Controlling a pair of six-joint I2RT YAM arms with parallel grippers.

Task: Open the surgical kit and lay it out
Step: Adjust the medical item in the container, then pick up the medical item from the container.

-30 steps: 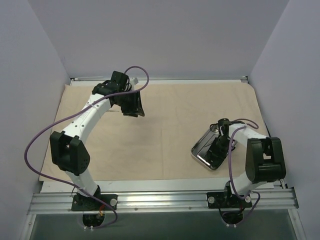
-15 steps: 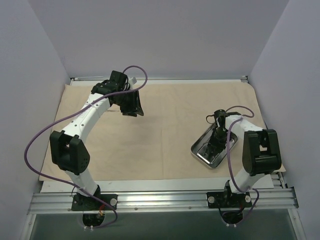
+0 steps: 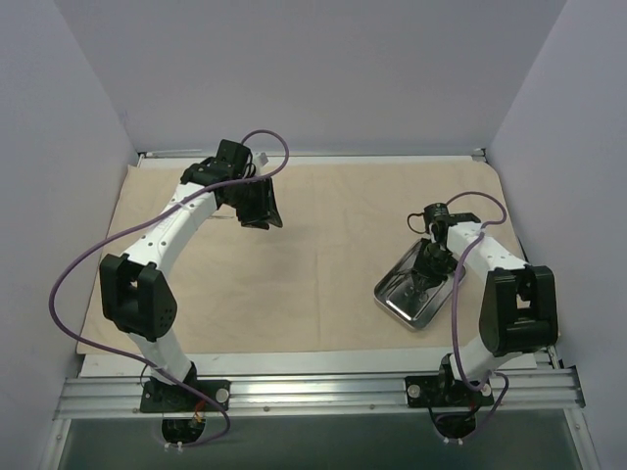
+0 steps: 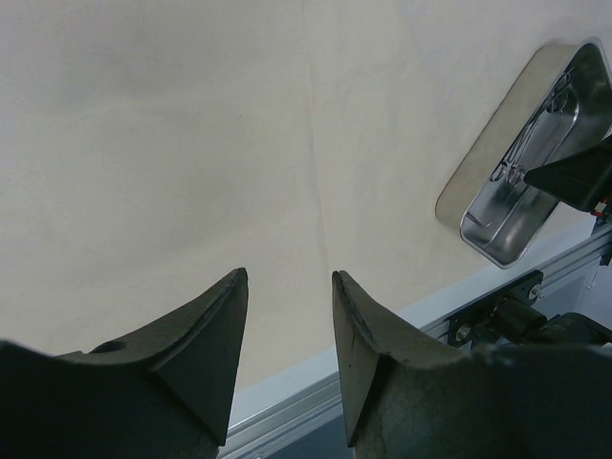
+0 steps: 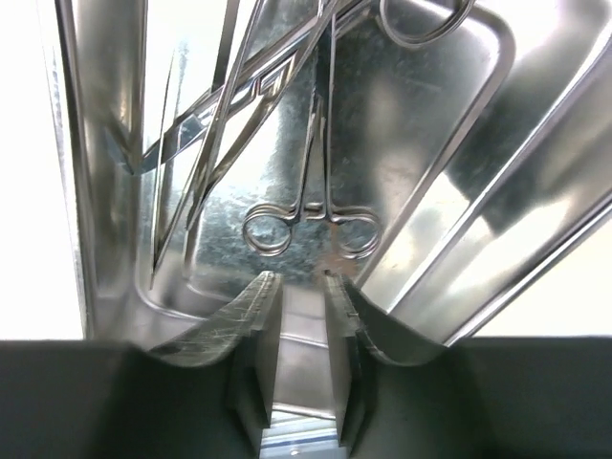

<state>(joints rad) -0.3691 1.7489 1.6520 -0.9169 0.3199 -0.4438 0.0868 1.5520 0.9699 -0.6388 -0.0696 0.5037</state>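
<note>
The surgical kit's tan cloth wrap (image 3: 323, 255) lies spread flat over the table. Its shiny steel tray (image 3: 392, 305) rests on the wrap at the right, seen also in the left wrist view as the tray (image 4: 478, 234). Inside the tray (image 5: 449, 143) lie ring-handled forceps (image 5: 311, 206) and other thin instruments (image 5: 220, 115). My right gripper (image 5: 298, 277) is down in the tray, its jaws a narrow gap apart, empty, just short of the forceps rings. From above, the right gripper (image 3: 428, 266) covers the tray's middle. My left gripper (image 4: 289, 275) hangs open and empty over the wrap (image 4: 191, 143), far left (image 3: 260, 211).
Grey walls close in the table on the left, back and right. An aluminium rail (image 3: 313, 392) carrying both arm bases runs along the near edge. Purple cables loop beside each arm.
The right wrist has swung toward the tray's far side and its jaws have narrowed. The left arm has stayed still.
</note>
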